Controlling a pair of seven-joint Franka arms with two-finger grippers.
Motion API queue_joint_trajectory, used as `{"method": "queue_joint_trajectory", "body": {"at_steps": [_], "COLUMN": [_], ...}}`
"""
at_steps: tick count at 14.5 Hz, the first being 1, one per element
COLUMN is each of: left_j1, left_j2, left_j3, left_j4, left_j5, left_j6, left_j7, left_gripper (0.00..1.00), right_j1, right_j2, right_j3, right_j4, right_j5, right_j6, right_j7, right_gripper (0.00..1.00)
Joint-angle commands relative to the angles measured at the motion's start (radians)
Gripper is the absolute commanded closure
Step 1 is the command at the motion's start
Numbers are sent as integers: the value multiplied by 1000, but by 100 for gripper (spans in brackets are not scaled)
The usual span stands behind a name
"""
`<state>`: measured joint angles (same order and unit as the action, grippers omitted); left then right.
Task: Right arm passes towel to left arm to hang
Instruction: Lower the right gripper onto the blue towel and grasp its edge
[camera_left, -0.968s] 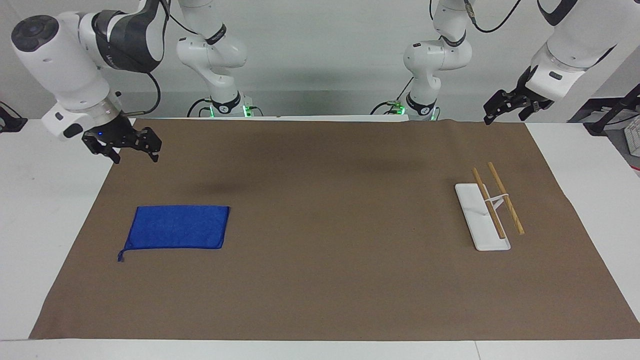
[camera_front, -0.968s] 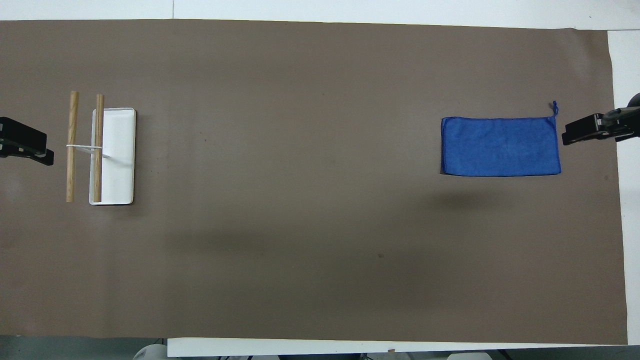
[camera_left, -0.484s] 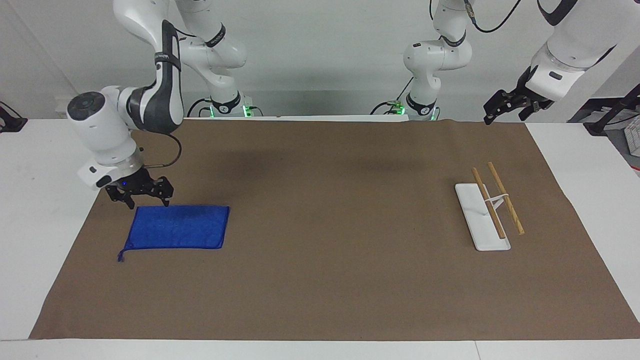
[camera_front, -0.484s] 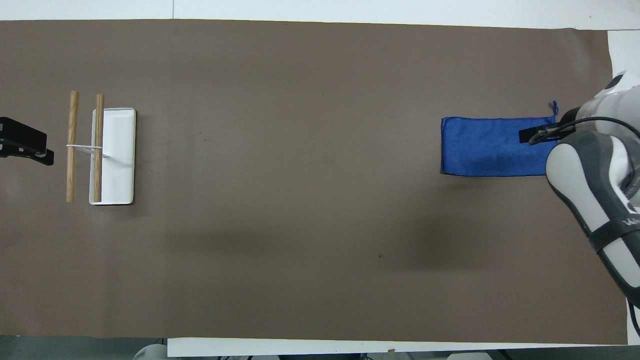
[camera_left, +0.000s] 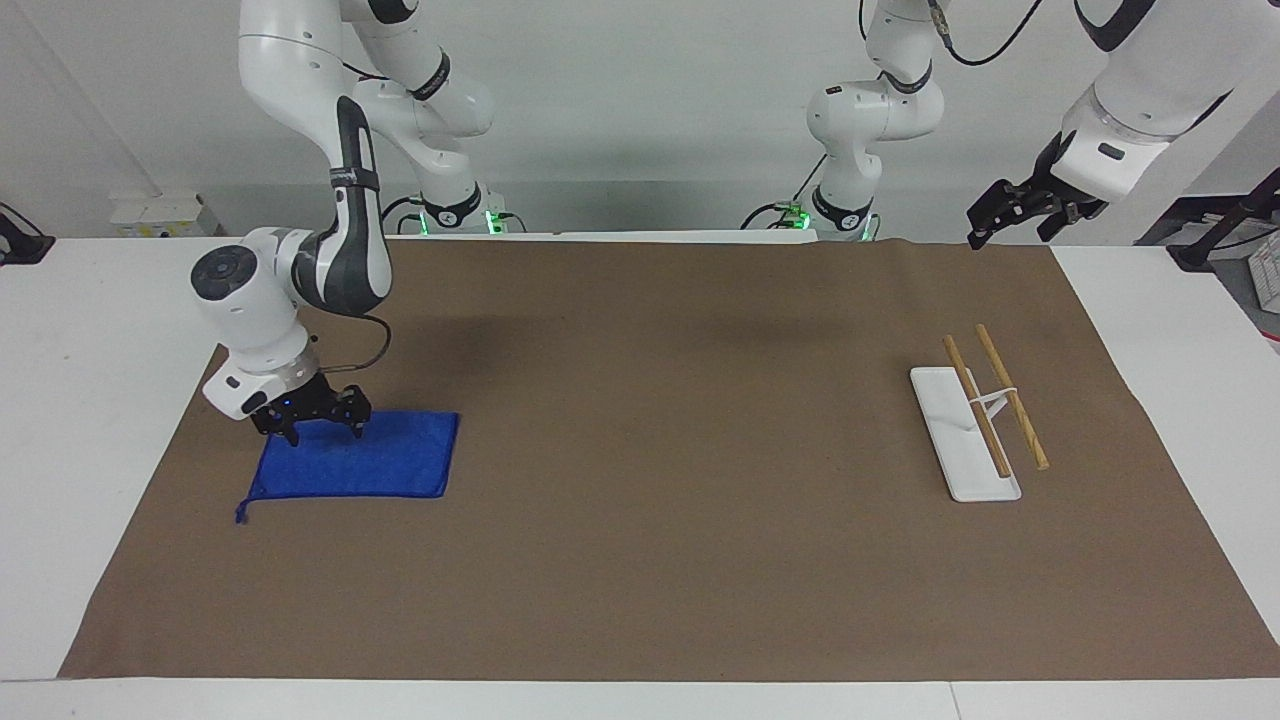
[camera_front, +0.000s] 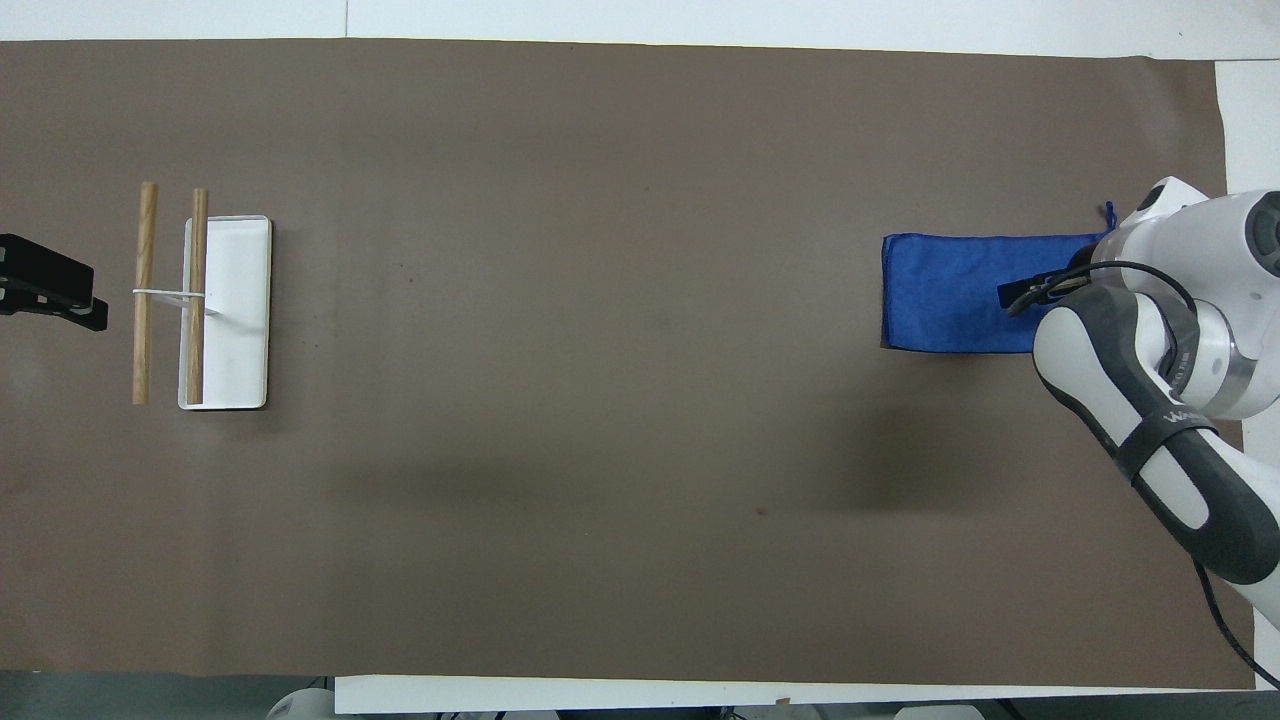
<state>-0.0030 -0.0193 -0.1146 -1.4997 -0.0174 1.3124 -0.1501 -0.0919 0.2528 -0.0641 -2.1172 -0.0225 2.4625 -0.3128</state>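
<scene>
Facing view: right gripper (camera_left: 323, 431) comes for the blue towel (camera_left: 375, 462).
Its fingers are wide apart over the flat towel's edge, holding nothing; the left gripper (camera_left: 1017, 208) waits, open and holding nothing.

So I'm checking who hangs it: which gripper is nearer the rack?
Left. The left gripper waits in the air at the rack's end of the table; the right gripper is down at the towel.

Brown mat (camera_left: 650, 500) bare between towel (camera_left: 370, 465) and rack (camera_left: 975, 420); rack only obstacle, toward left arm's end.
</scene>
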Motion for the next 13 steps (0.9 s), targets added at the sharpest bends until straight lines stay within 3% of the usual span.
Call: {"method": "queue_joint_trajectory", "body": {"at_steps": [1, 4, 5, 9, 13], "left_j1": [9, 9, 9, 11, 9], "left_j2": [-25, -25, -25, -25, -25], "left_j3": [-2, -2, -2, -2, -2], "left_j4": [-31, -31, -31, -31, -31], "left_j5": [8, 10, 10, 10, 10], "left_j6": [16, 16, 16, 16, 16], "left_j7": [6, 6, 6, 6, 6], "left_gripper": [0, 0, 0, 0, 0], "right_j1": [-23, -25, -25, -25, -26], "right_j2": [10, 22, 22, 22, 14], "right_j3": [12, 13, 12, 13, 23], "right_j4": [-26, -26, -26, -26, -12], "right_j5": [-2, -2, -2, -2, -1], "right_j6": [52, 56, 55, 53, 26], "right_j7": [-37, -46, -46, -70, -65], "right_gripper": [5, 12, 23, 98, 100]}}
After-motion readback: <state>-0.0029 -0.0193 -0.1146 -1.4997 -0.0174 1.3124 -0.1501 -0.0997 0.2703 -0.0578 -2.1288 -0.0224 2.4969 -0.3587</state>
